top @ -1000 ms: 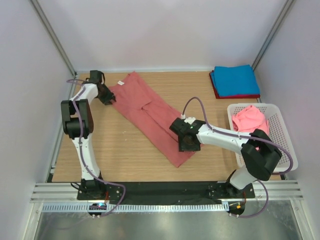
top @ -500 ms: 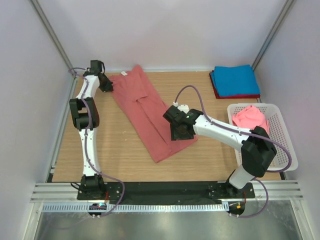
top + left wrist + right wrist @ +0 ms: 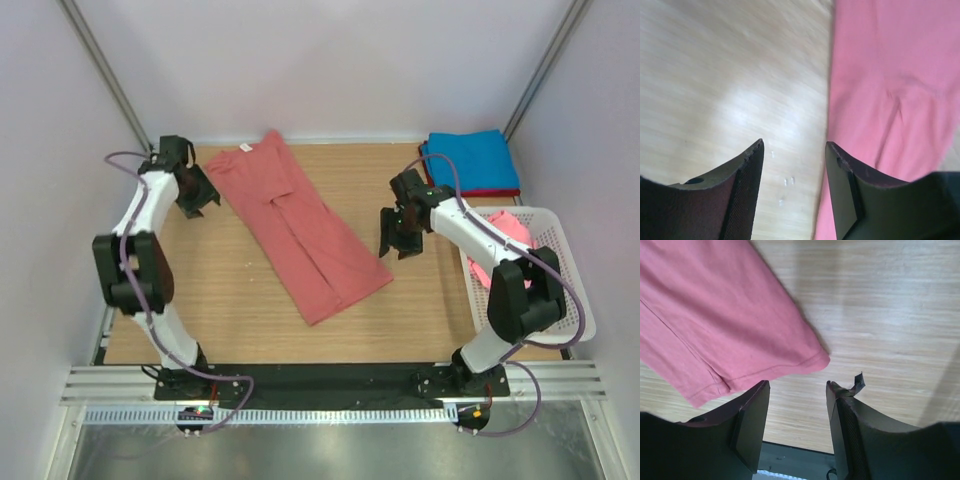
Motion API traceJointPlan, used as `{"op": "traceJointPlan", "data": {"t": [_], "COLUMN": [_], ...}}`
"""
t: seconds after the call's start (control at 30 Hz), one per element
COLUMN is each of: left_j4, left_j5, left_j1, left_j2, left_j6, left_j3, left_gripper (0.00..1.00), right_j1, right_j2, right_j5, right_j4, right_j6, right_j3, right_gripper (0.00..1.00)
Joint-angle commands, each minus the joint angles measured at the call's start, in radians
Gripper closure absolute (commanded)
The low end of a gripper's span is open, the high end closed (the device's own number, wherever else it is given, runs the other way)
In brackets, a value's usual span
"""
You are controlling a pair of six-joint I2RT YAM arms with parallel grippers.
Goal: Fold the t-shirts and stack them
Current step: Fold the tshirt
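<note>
You have four t-shirts: one salmon-red t-shirt at centre, one blue t-shirt on one dark red t-shirt upper right, one pink t-shirt in the one basket. Two grippers: left gripper, right gripper.

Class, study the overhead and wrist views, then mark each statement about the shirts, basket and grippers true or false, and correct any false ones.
1. The salmon-red shirt lies on the table, and nothing grips it. True.
2. The blue shirt sits in the basket. False: it lies folded on the dark red shirt on the table; the pink shirt is in the basket.
3. The left gripper and right gripper are both open. True.
4. The basket stands at the table's left side. False: it stands at the right.
</note>
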Motion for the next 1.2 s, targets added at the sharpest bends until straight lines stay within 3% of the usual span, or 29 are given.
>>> {"op": "traceJointPlan", "data": {"t": [0.0,0.17,0.33,0.63,0.73,0.9,1.17], "left_j4": [-0.020,0.051,0.273,0.425,0.531,0.542,0.557], "left_j5": [0.011,0.094,0.156,0.093,0.114,0.105,0.079], "left_j1": [-0.066,-0.252,-0.459,-0.714,-0.752,-0.806,-0.821], "left_j2": [-0.287,-0.556,-0.713,-0.596,-0.564,-0.514,-0.563], "left_j6": [-0.029,-0.172,-0.419,-0.584,-0.643,-0.675,-0.715], "left_j3": [-0.228,-0.540,-0.804,-0.870,-0.936,-0.965,-1.050], "left_gripper": [0.45,0.43,0.41,0.41,0.41,0.43,0.44], "right_j1": [-0.061,-0.141,-0.147,-0.148,-0.148,-0.150,-0.151], "right_j2": [0.049,0.107,0.161,0.220,0.244,0.278,0.276], "right_j5": [-0.181,-0.336,-0.336,-0.316,-0.316,-0.290,-0.273], "right_j4": [-0.022,0.022,0.006,0.022,0.038,0.053,0.084], "right_j6": [-0.135,-0.157,-0.210,-0.253,-0.256,-0.272,-0.258], "right_j3": [0.069,0.038,0.034,0.008,-0.009,-0.028,-0.065], "right_gripper": [0.45,0.46,0.46,0.49,0.49,0.49,0.67]}}
